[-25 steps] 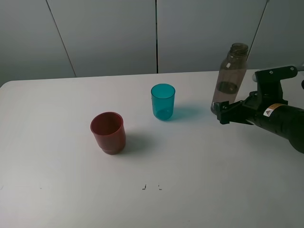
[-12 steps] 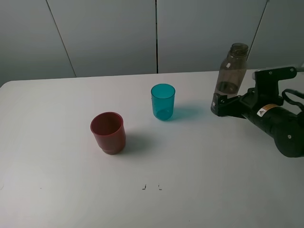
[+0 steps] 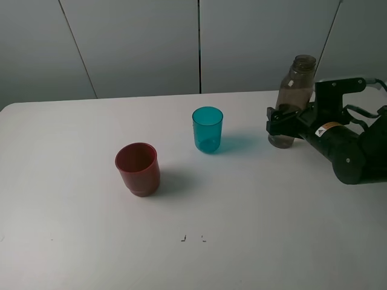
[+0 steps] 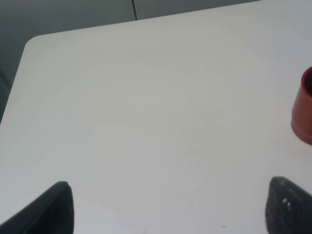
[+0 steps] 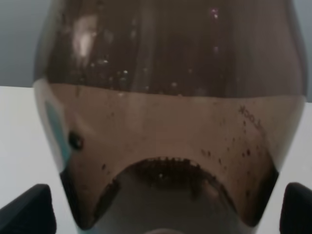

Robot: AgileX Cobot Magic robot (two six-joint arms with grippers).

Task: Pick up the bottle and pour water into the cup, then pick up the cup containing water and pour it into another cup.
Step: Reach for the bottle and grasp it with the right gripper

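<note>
**Right claw.** The right claw [image 3: 279, 125] has its jaws spread wide. The tall, slim, smoky grey-brown translucent plastic bottle [image 3: 296, 84] stands upright and capless between them, with its lower body level with the fingers. In the right wrist view the bottle [image 5: 170, 122] fills the space ahead of the claw [image 5: 161, 214]. A narrow strip of the white table [image 3: 91, 241] shows between each fingertip [image 5: 24, 209] and the bottle wall, so neither pad is in contact.

**Other vessels.** The small translucent teal-blue plastic tumbler [image 3: 207, 128] stands beyond the right claw's fingertips, well apart from them. The squat red-brown opaque plastic cup [image 3: 138, 168] stands farther out still.

**Left claw.** The left claw [image 4: 168, 214] is spread and holds nothing. The red-brown cup [image 4: 304, 107] stands ahead of it, to one side.
</note>
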